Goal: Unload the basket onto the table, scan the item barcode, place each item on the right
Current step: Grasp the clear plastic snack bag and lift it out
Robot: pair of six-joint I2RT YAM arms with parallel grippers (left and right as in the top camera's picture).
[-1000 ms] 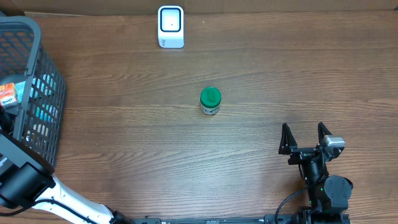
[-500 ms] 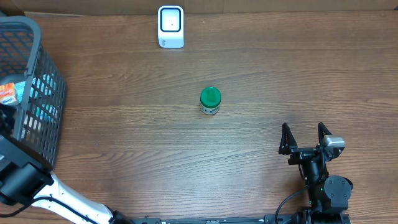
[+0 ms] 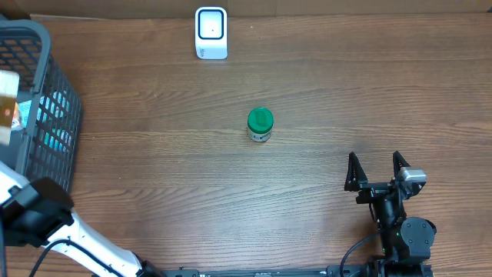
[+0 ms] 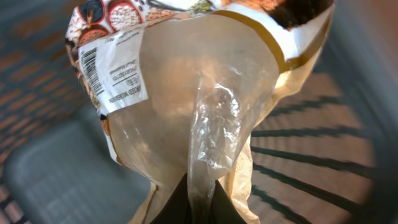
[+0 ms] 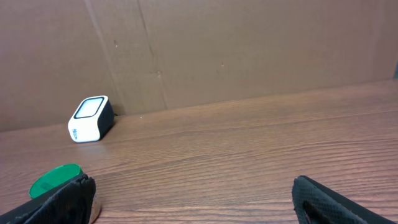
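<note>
- The step in hand, as I judge it, is the pick-up: the left hand (image 4: 198,202) is clenched on the clear plastic seam of a packet (image 4: 186,106) and holds it over the inside of the basket (image 3: 48,48), which stands far to the left of the scanner (image 3: 211,32).
- The barcode label (image 4: 112,68) is white and sits on the upper left part of the packet in the wrist view, on the side that faces the camera.
- The next move, I think, calls for carrying the packet out over the basket rim and across to the scanner, then turning it so that the label faces the scanner window. The plastic is thin and loose, so the packet may swing or fold over the label.
- The basket holds some light blue things, seen through its mesh; what they are I cannot tell.
- A green-lidded jar (image 3: 260,123) stands on the table (image 3: 346,85), in front of the scanner and a little to the right.
- The right hand (image 3: 375,159) is released, with its fingers spread wide, far to the right of the scanner and holding nothing.
</note>
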